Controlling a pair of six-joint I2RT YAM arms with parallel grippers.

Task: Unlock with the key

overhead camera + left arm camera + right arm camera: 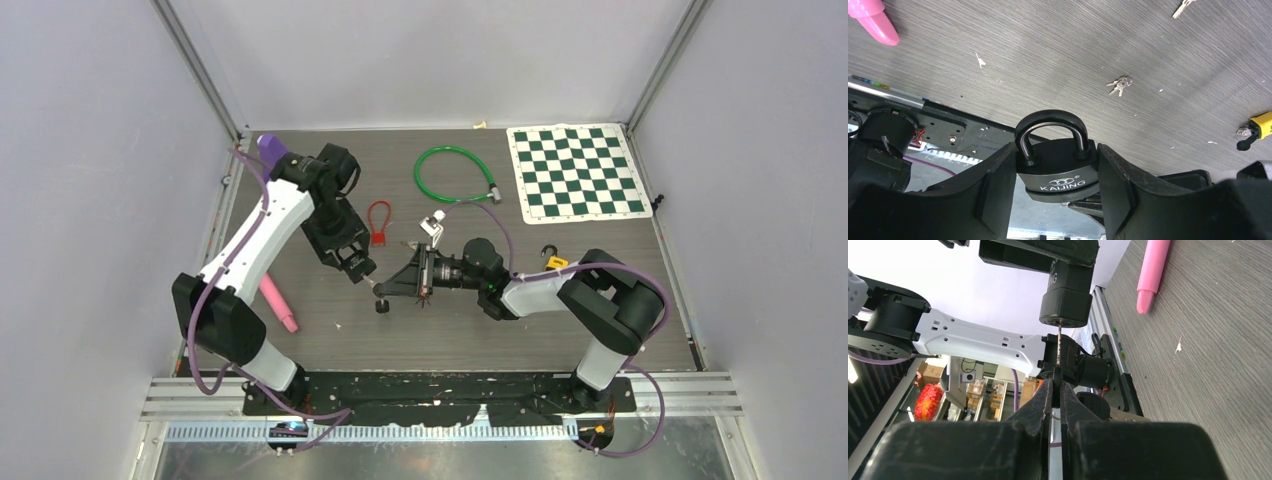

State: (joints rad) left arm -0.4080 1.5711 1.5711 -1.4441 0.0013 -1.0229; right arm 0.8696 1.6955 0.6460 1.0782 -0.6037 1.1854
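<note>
From above, the left pincer [360, 268] and the right pincer [386, 289] meet near the middle of the table [450, 335]. A red lock [379, 226] lies just behind them and a pink pen [279, 305] lies to the left.

In the left wrist view, the left pincer [1056, 150] is pinching a black padlock [1059, 170] by its sides. The padlock's loop is shut. A small bunch of keys [1119, 86] and a yellow lock [1261, 125] lie on the table beyond it.

In the right wrist view, the right pincer [1057, 383] is pressed tight on a thin key [1058, 342]. The key's tip goes into the bottom of the padlock [1066, 305], which is held up off the table.
</note>
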